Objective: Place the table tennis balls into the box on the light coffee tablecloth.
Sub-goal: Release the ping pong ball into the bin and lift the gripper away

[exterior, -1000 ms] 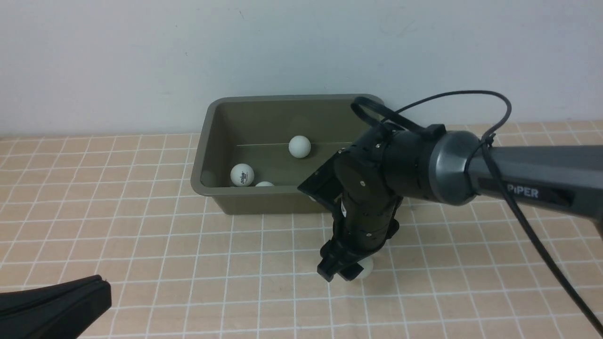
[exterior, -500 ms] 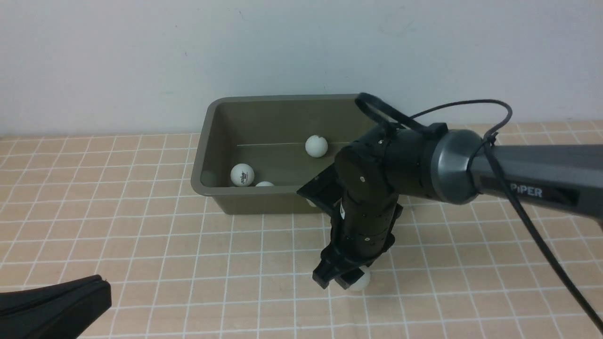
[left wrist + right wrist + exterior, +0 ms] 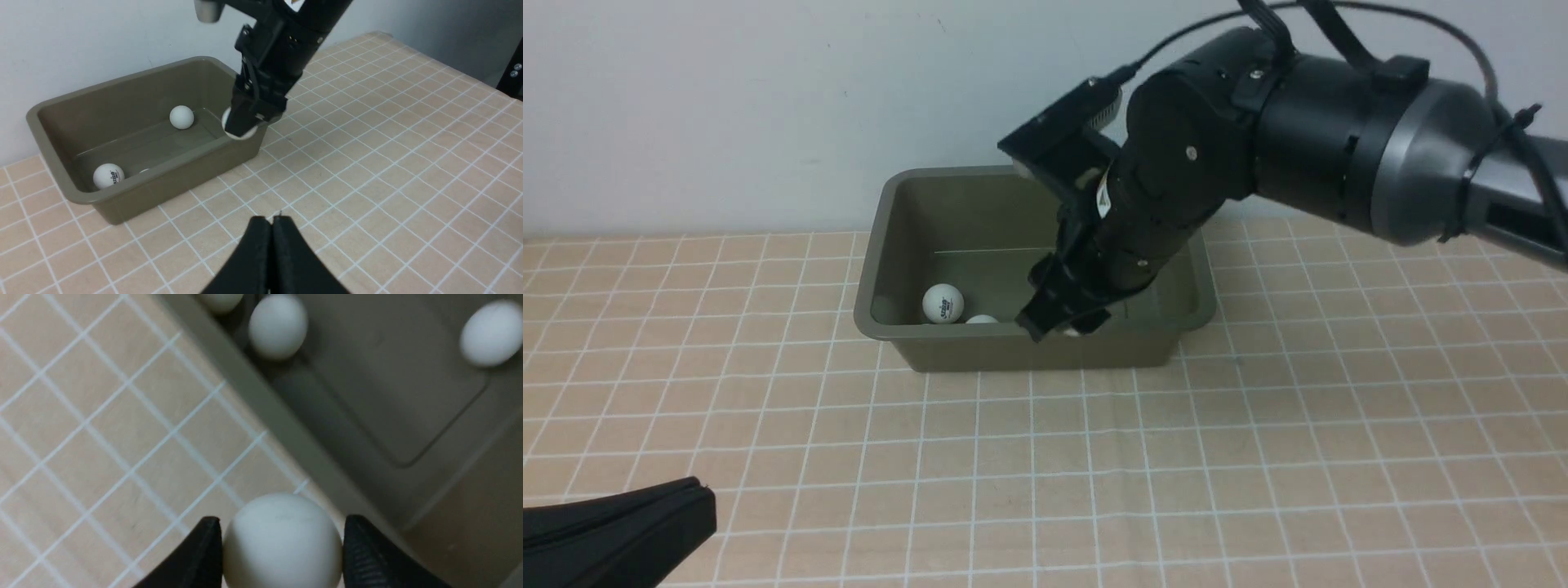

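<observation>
1. Table tennis balls: one white ball (image 3: 282,543) is clamped between the two black fingers (image 3: 196,559) of the right gripper (image 3: 1062,322), held in the air above the near rim of the box (image 3: 882,245). In the front view only a sliver of this ball shows under the fingertips.
2. Inside the olive-green box lie more balls: one with a dark logo (image 3: 943,303) near the robot's-left end, and another (image 3: 982,318) just beside it, mostly cut off by the near wall.
3. A further ball (image 3: 181,117) rests mid-floor in the left wrist view; in the front view the right arm covers it.
4. The right wrist view is blurred, so any print on the held ball cannot be made out.
5. The left gripper (image 3: 271,222) hangs over the light coffee tablecloth (image 3: 1258,457), well apart from the box, fingers pressed together with nothing between them.
</observation>
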`<state>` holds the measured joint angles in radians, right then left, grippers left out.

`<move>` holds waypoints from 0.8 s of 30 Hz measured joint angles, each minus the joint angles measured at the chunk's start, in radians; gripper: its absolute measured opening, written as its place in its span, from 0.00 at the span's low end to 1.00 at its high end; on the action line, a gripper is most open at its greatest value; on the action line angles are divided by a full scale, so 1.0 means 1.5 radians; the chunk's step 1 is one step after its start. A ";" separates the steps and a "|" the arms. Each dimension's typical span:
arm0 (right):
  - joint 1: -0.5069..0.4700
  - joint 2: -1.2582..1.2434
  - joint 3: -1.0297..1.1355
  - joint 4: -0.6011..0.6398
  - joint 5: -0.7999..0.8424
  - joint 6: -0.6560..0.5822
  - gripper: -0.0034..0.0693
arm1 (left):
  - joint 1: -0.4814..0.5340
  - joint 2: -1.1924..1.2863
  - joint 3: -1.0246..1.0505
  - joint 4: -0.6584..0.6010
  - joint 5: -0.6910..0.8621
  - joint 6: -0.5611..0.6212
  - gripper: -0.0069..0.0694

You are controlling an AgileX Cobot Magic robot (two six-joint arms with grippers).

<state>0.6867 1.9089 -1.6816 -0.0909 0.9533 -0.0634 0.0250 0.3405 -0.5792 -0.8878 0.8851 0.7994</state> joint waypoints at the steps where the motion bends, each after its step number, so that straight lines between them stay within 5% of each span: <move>1: -0.005 0.005 -0.004 -0.023 -0.019 0.007 0.52 | 0.000 0.000 0.000 0.000 0.000 0.000 0.00; 13: -0.091 0.091 -0.011 -0.073 -0.123 0.032 0.52 | 0.000 0.000 0.000 -0.001 0.000 0.001 0.00; 24: -0.099 0.110 -0.011 -0.060 -0.162 0.033 0.64 | 0.000 0.000 0.000 -0.003 0.000 0.003 0.00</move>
<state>0.5378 2.0738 -1.6975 -0.1807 0.7103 -0.0141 0.0250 0.3405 -0.5792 -0.8917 0.8851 0.8034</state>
